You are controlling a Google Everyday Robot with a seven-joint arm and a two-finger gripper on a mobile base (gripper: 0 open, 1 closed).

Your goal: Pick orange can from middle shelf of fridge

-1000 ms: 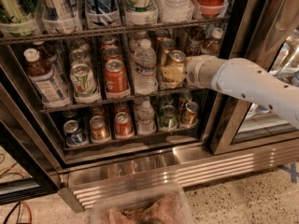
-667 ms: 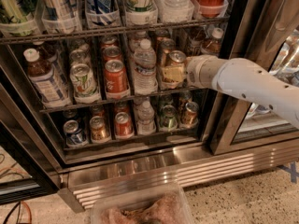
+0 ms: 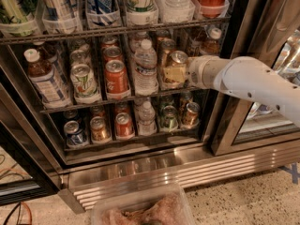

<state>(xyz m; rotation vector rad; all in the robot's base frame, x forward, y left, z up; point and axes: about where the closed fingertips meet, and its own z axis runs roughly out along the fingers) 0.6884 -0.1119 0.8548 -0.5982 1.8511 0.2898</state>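
Gripper [image 3: 182, 73] unmoved, against front of orange can [image 3: 178, 58], middle shelf [image 3: 93, 105].

A dull golden-orange drink can [image 3: 178, 58] with a silver lid and pull tab is seen standing upright at the front of the second lane from the right of the dark wire middle shelf [image 3: 93, 103]. The shelf is set inside the dark-framed drinks fridge [image 3: 164, 172]. The can's body is partly covered by the pale gripper [image 3: 174, 74], which is placed against it.

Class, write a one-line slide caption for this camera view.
Robot gripper at the orange can on the middle shelf of the stocked fridge.
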